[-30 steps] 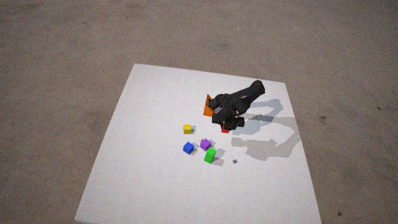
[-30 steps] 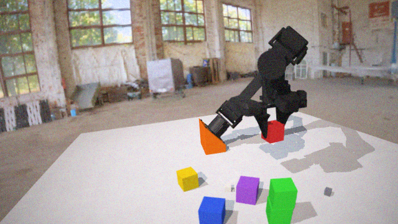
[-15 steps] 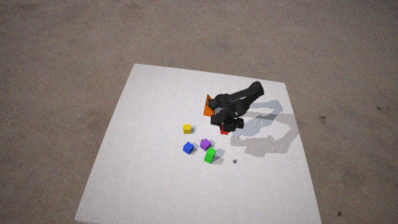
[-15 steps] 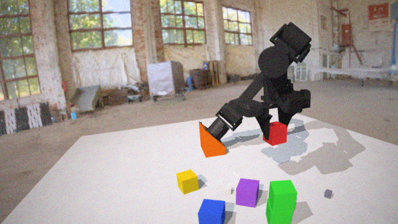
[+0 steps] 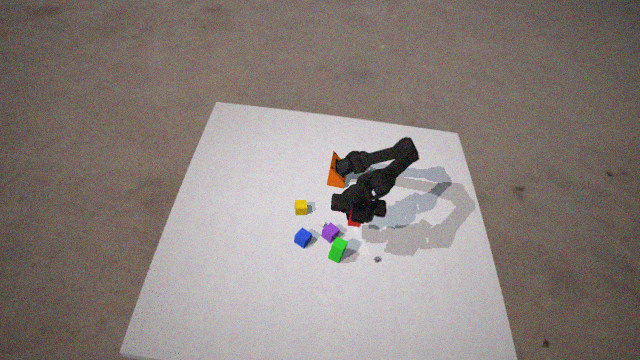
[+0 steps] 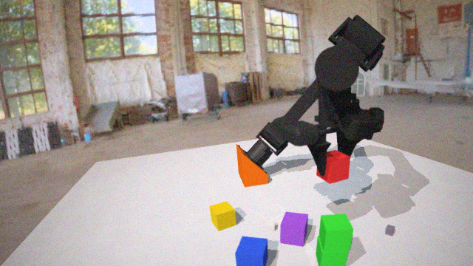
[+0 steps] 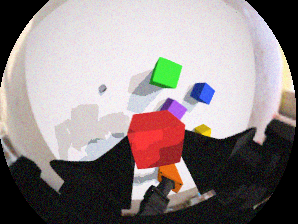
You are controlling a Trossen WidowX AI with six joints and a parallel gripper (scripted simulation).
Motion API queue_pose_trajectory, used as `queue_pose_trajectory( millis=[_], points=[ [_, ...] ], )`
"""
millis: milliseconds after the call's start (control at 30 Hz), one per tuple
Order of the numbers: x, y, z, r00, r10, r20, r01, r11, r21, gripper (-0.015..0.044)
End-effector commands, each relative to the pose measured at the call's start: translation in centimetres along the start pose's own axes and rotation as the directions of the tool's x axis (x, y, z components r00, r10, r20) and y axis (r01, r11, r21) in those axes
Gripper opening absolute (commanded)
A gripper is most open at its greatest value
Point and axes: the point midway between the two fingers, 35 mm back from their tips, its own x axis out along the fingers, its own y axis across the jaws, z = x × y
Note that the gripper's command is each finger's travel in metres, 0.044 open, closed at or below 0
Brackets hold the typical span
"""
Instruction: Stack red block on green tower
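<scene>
My gripper [image 6: 334,166] [image 7: 153,131] is shut on the red block [image 5: 354,220] [image 6: 333,167] [image 7: 156,141] and holds it above the table, with one finger on each side. In the top view the gripper hides most of the red block. The green tower [image 5: 338,250] [image 6: 335,234] [image 7: 166,73] stands upright, two blocks high, the upper one a little offset on the lower one in the exterior view. The held block is off to the arm's side of the tower, apart from it. In the wrist view the tower lies beyond the red block.
A purple block [image 5: 330,232] [image 6: 294,228] [image 7: 174,108] stands close beside the tower. A blue block [image 5: 303,238] [image 6: 252,252] [image 7: 202,93] and a yellow block [image 5: 301,207] [image 6: 222,216] [image 7: 202,130] stand farther off. A small grey cube [image 5: 377,259] [image 6: 390,230] [image 7: 102,88] lies on the tower's other side.
</scene>
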Motion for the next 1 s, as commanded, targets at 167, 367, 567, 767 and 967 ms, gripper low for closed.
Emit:
queue_pose_trajectory(
  millis=[167, 367, 567, 767, 967],
  points=[
    [0.1, -1.7, 3.4, 1.0, 0.001, 0.005, -0.001, 1.0, 0.003, 0.0],
    [0.4, -2.8, 5.3, 1.0, 0.001, 0.006, -0.001, 1.0, 0.002, 0.0],
    [0.8, -3.9, 7.1, 1.0, 0.001, 0.007, -0.001, 1.0, 0.001, 0.0],
    [1.1, -3.9, 7.4, 1.0, 0.001, 0.007, -0.001, 1.0, 0.001, 0.0],
    [2.4, -3.9, 7.4, 1.0, 0.001, 0.007, -0.001, 1.0, 0.0, 0.0]
  ],
)
